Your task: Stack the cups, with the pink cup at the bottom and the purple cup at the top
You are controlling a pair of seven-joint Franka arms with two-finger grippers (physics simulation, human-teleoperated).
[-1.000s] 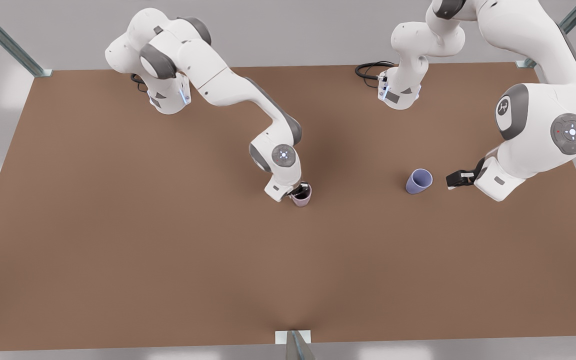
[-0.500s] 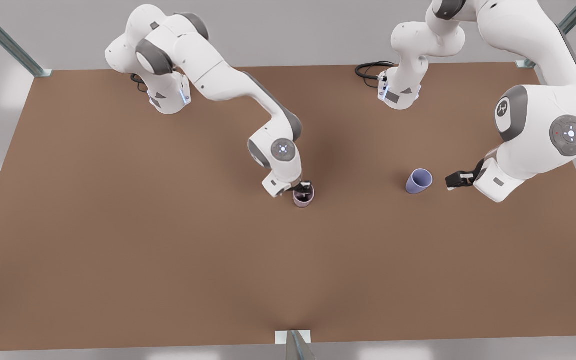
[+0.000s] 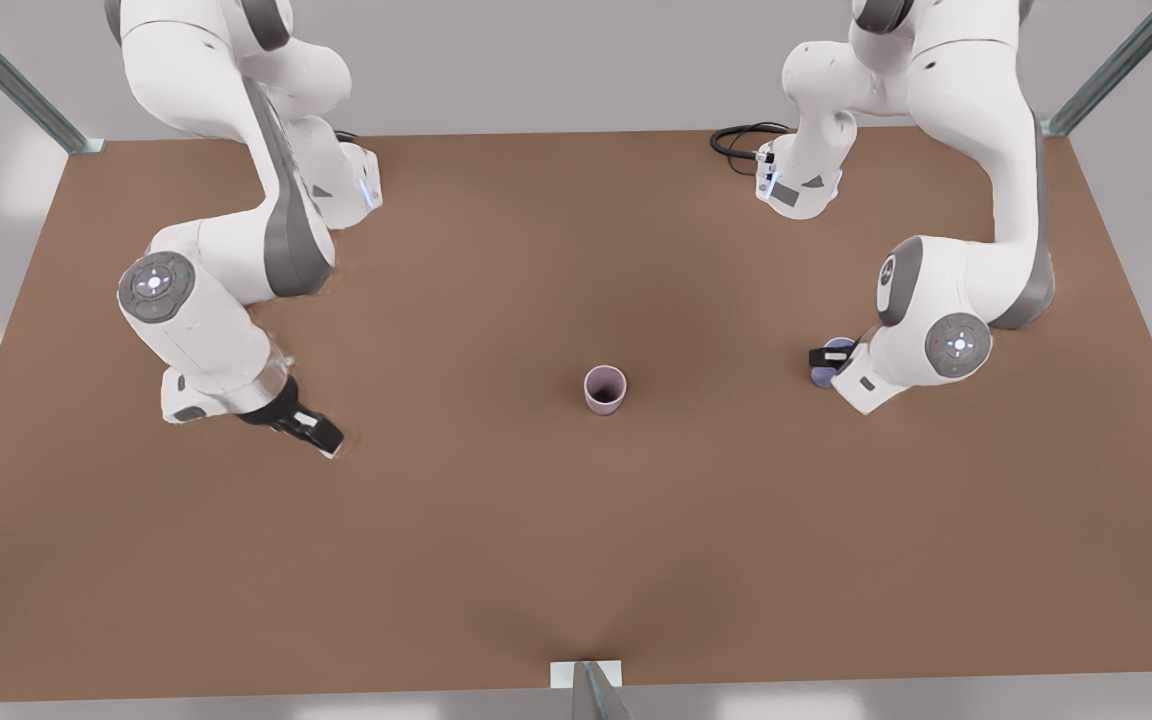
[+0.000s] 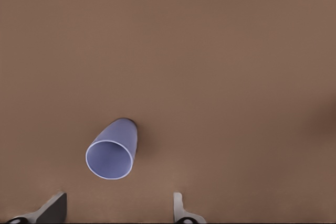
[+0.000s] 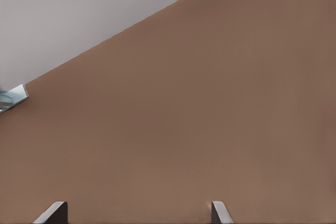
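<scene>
The pink cup [image 3: 605, 389] stands upright and alone near the middle of the brown table [image 3: 536, 540]. On the front view's right, the purple cup [image 3: 822, 376] is partly covered by my left gripper [image 3: 824, 357]. In the left wrist view the purple cup [image 4: 110, 153] sits just ahead of the gap between the fingers, and my left gripper [image 4: 115, 214] is open and holds nothing. My right gripper [image 3: 321, 436] hangs high over the table on the front view's left, far from both cups. In the right wrist view my right gripper [image 5: 137, 216] is open over bare table.
A black cable [image 3: 741, 140] coils by the arm base [image 3: 798, 185] at the back right. The other base [image 3: 346, 190] sits at the back left. A metal bracket [image 3: 586, 678] marks the front edge, and frame posts [image 3: 11, 85] stand at the back corners.
My right gripper let go of the pink cup and drew far back toward the front view's left. My left gripper closed in on the purple cup. Neither cup moved.
</scene>
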